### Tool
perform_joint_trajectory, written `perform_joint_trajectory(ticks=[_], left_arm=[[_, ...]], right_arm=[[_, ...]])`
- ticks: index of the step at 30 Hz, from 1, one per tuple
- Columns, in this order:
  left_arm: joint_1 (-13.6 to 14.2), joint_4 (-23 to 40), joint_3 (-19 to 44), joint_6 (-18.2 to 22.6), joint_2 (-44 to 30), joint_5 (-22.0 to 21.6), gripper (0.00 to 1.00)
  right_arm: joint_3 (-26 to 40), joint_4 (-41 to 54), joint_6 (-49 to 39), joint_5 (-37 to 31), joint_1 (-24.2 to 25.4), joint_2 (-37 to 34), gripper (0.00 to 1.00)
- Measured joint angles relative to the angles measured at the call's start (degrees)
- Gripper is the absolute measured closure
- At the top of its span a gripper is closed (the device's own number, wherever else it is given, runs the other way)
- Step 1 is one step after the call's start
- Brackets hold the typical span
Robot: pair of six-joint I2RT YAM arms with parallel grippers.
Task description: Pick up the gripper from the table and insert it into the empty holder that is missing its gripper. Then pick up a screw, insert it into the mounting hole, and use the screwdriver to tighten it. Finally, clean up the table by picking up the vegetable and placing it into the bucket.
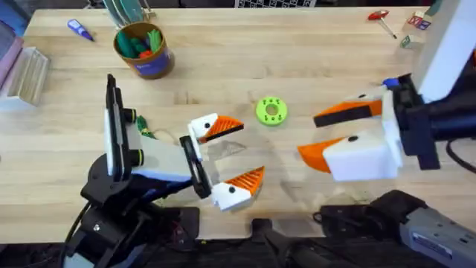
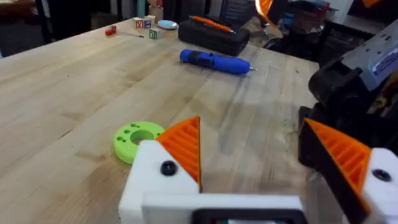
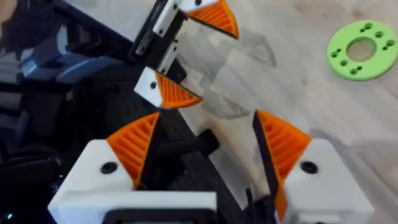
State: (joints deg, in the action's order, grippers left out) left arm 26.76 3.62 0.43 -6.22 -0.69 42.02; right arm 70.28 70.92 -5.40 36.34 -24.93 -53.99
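- The bucket [image 1: 143,50], a golden-brown can with a blue bottom band, stands at the far left of the wooden counter [image 1: 297,67], holding green and orange toy pieces.
- A tiny green vegetable [image 1: 146,132] lies on the counter just beside the left arm.
- The bright-blue screwdriver [image 2: 214,61] lies flat on the counter, near a black case [image 2: 212,35].
- A lime-green disc with holes [image 1: 271,110] rests mid-counter, between the two arms.
- The left end effector [image 1: 232,159] has its orange-tipped white jaws spread apart, gripping nothing.
- The right end effector [image 1: 321,134] is likewise spread wide and empty.
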Motion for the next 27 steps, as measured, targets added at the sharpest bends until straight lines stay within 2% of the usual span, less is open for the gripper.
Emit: perform_joint_trajectory(ticks=[1,9,11,13,15,17,22,27], left_arm=[[0.0,0.0,0.0,0.0,0.0,0.0,0.019],[0.0,0.0,0.0,0.0,0.0,0.0,0.373],[0.0,0.0,0.0,0.0,0.0,0.0,0.542],[0.0,0.0,0.0,0.1,0.0,0.0,0.751],[0.0,0.0,0.0,0.2,0.0,0.0,0.886],[0.0,0.0,0.0,0.2,0.0,0.0,0.976],[0.0,0.0,0.0,0.2,0.0,0.0,0.984],[0.0,0.0,0.0,0.2,0.0,0.0,0.985]], right_arm=[[0.0,0.6,-0.6,0.5,0.0,-0.2,0.109],[-0.1,1.3,-2.4,1.5,0.0,-2.4,0.107],[-0.2,1.3,-2.6,1.7,0.0,-2.4,0.108],[-0.2,1.3,-2.7,1.8,0.0,-2.4,0.108],[-0.2,1.3,-2.8,1.9,0.0,-2.4,0.107],[-0.2,1.3,-2.8,1.9,0.0,-2.5,0.107],[-0.2,1.3,-2.8,1.6,0.0,-4.0,0.107],[-0.2,-0.6,-2.8,-3.2,0.0,-7.1,0.107]])
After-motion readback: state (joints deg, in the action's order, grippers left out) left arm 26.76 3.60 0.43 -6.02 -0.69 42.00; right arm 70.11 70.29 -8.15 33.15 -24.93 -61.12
